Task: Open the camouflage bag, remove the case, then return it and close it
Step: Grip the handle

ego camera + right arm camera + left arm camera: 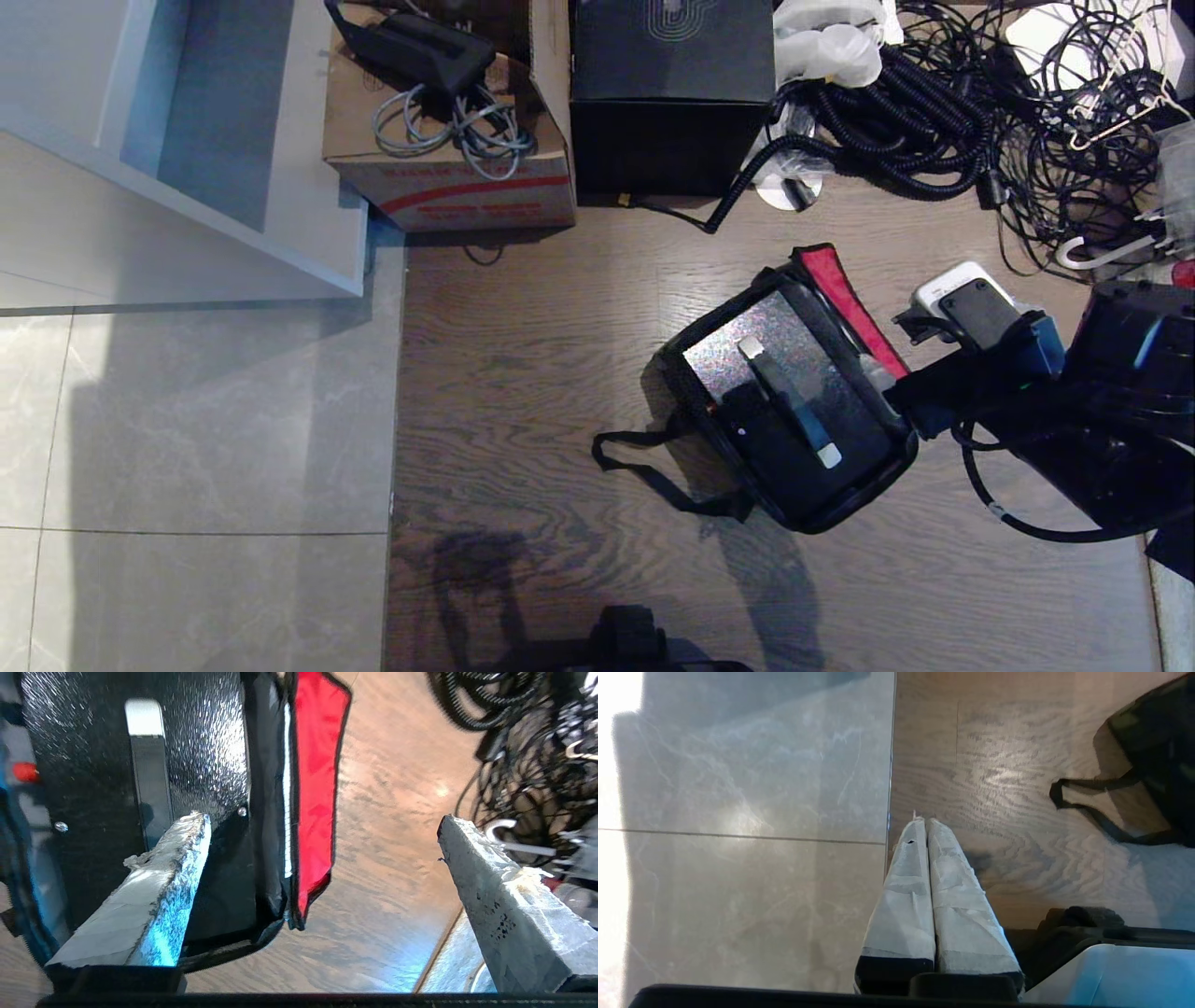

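Camouflage bag (794, 504): on the wood-grain floor (523, 392), right of centre in the head view; flap thrown back toward 1 o'clock, red lining (845, 299) exposed; black shoulder strap (644, 462) trailing toward 8 o'clock.

Case (756, 359): lying flat inside the open bag, speckled glittery face up; black bar handle (789, 401) with silver ends running from 11 to 5 o'clock.

Right gripper (322, 826): at 3 o'clock of the bag, by its flap edge; fingers spread wide apart, nothing between them; one taped finger (182, 858) above the case, the other (472, 854) over bare floor.

Left gripper (927, 823): parked high over the seam between grey tile (752, 858) and wood; taped fingers pressed together, empty.

Surroundings, 12 o'clock edge: cardboard box (448, 187) holding grey cables; black cube box (672, 103); tangle of black cords (943, 121) toward 1 o'clock.
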`<state>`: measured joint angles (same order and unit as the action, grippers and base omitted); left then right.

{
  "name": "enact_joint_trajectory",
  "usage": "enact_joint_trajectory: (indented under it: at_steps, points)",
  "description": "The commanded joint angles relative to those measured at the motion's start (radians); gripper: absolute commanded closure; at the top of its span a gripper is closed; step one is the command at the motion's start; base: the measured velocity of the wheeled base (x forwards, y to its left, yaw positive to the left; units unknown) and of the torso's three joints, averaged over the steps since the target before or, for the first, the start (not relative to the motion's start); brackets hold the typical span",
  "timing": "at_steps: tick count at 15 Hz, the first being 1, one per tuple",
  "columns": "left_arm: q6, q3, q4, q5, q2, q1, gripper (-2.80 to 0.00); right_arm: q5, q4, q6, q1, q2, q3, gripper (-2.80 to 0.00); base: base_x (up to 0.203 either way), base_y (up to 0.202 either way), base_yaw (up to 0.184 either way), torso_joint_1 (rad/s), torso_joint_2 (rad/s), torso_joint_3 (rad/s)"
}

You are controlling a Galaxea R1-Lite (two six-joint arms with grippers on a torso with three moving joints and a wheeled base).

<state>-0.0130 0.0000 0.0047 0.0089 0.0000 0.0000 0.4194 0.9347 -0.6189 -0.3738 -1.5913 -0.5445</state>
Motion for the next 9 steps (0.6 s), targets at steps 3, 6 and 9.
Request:
enact_joint_trajectory:
  at_steps: [3,6,9]
  points:
    - [0.004,0.0,0.0,0.0,0.0,0.0,0.0,0.002,0.007,-0.002,0.0,-0.015,0.001,-2.8,0.0,0.0,0.0,0.003,0.01,0.125]
    - [0.004,0.0,0.0,0.0,0.0,0.0,0.0,0.002,0.013,-0.002,0.001,-0.033,-0.006,-2.8,0.0,0.0,0.0,0.0,0.0,0.021]
    - [0.004,0.0,0.0,0.0,0.0,0.0,0.0,0.002,0.016,0.008,0.0,-0.045,-0.006,-2.8,0.0,0.0,0.0,0.0,0.0,0.0]
